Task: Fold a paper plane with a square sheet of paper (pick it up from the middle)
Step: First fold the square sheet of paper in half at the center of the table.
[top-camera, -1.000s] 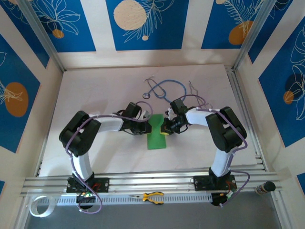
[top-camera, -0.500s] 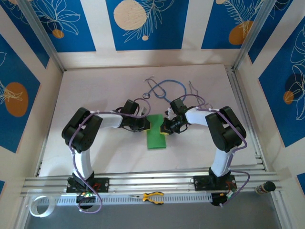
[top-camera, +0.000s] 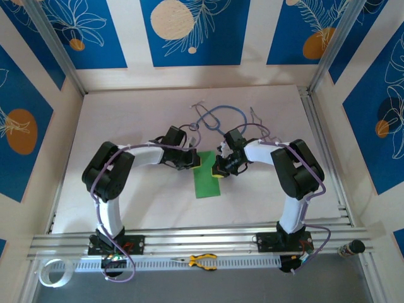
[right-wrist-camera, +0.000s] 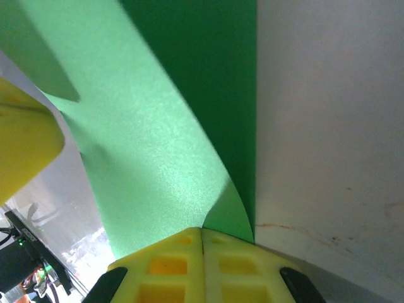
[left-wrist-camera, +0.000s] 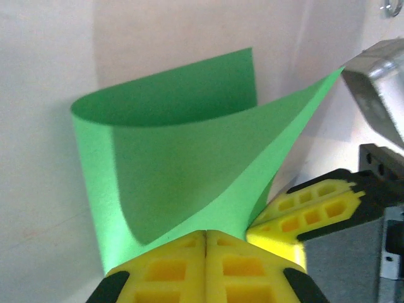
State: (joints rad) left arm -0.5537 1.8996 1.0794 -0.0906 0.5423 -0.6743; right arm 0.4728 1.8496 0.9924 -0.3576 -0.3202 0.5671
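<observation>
The green sheet of paper (top-camera: 207, 183) sits mid-bench (top-camera: 126, 126), its far end raised and curling. The left end effector (left-wrist-camera: 206, 235) and right end effector (right-wrist-camera: 202, 231) each pinch it, fingers fully closed. It looks light, floppy and easily creased, so edges and corners are the best places to hold it.

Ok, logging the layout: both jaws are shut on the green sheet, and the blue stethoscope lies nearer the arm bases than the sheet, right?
Not quite: the top external view shows the blue stethoscope beyond the green sheet, farther from the arm bases than it. The rest holds.
</observation>
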